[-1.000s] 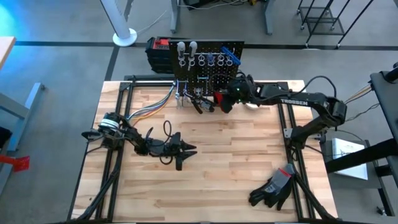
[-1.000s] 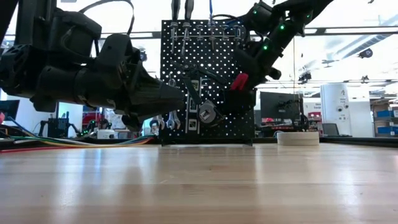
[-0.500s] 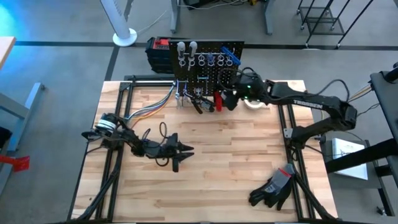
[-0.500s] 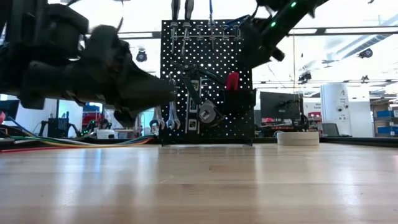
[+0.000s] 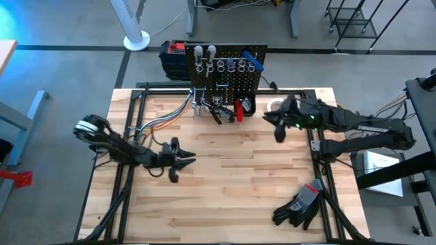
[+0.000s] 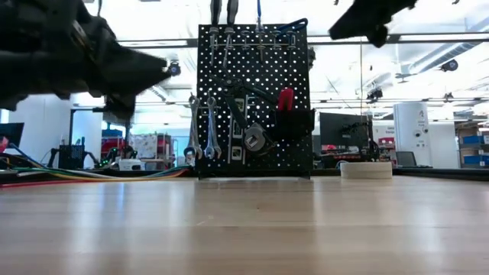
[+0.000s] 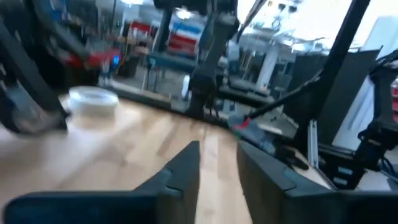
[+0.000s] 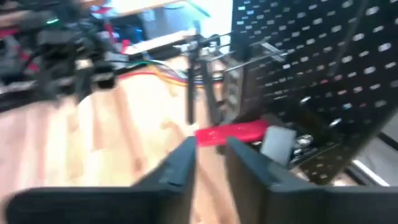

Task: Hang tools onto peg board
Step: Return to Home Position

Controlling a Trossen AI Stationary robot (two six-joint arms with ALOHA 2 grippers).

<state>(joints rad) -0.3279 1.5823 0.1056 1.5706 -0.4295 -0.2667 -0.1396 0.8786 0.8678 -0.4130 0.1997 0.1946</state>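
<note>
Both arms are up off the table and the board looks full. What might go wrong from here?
The right gripper, open and empty, hangs close to the peg board and the white tape roll; a wide swing might clip either. The red-handled tool stands up out of the black bin, so a knock may tip it out. Coloured cables lie on the table near the left gripper and might snag.

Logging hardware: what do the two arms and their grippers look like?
Both arms are black, jointed, with loose black cables. Left gripper and right gripper each end in two flat dark fingers. A green light glows at the right wrist.
</note>
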